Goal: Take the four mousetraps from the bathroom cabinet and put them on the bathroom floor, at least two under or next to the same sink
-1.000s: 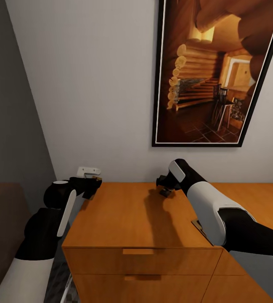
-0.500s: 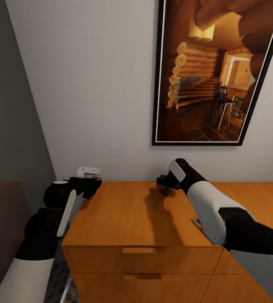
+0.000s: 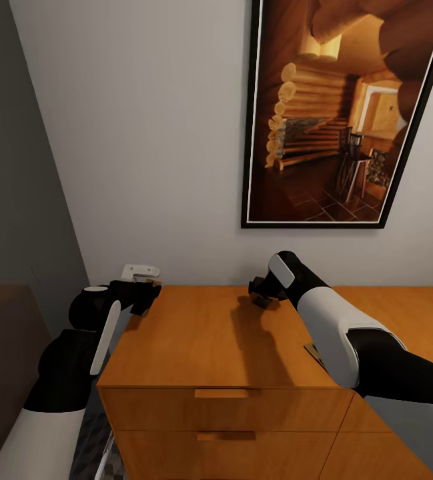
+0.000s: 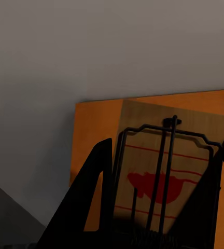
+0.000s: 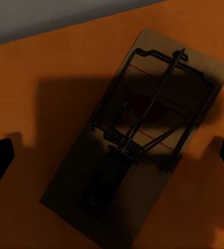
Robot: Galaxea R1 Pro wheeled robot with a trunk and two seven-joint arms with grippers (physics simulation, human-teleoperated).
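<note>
The cabinet is showing an orange-brown wooden top and drawer fronts. Against it in the left wrist view, a mousetrap is showing a tan board with thin red lines, a red blot and dark wire. In the right wrist view, another mousetrap is lying shaded, its tan dulled to brown, its metal black. The arms are wearing black and white. The wall is looking pale grey; the black-framed picture is glowing amber and brown
</note>
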